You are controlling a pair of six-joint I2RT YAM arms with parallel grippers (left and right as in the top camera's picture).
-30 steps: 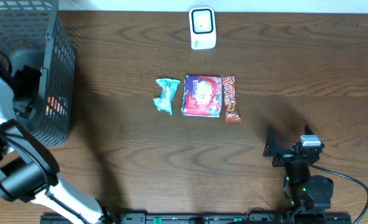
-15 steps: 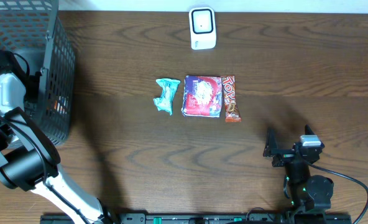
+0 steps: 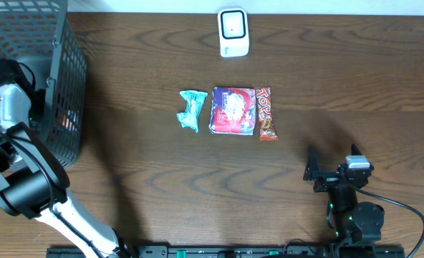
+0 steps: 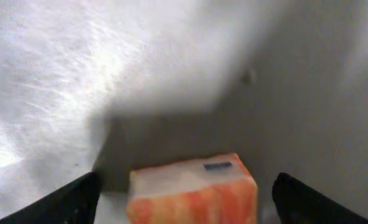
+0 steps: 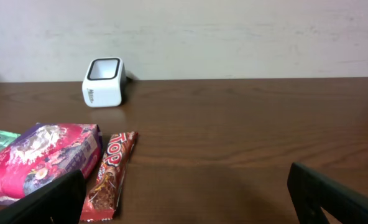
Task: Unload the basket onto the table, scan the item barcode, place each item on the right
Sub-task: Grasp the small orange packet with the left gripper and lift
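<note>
My left jaws stand open inside the basket [image 3: 61,86], with the orange box [image 4: 193,190] between them, untouched; the right jaws are open too. If I close off-centre, I may pinch a corner and drop it.

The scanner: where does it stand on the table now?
In the overhead view the white scanner stands near the far edge of the table, beyond the purple packet.

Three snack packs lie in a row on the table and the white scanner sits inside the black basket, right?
Not quite: the scanner stands on the table, outside the basket, as the overhead view shows. The packs do lie in a row.
</note>
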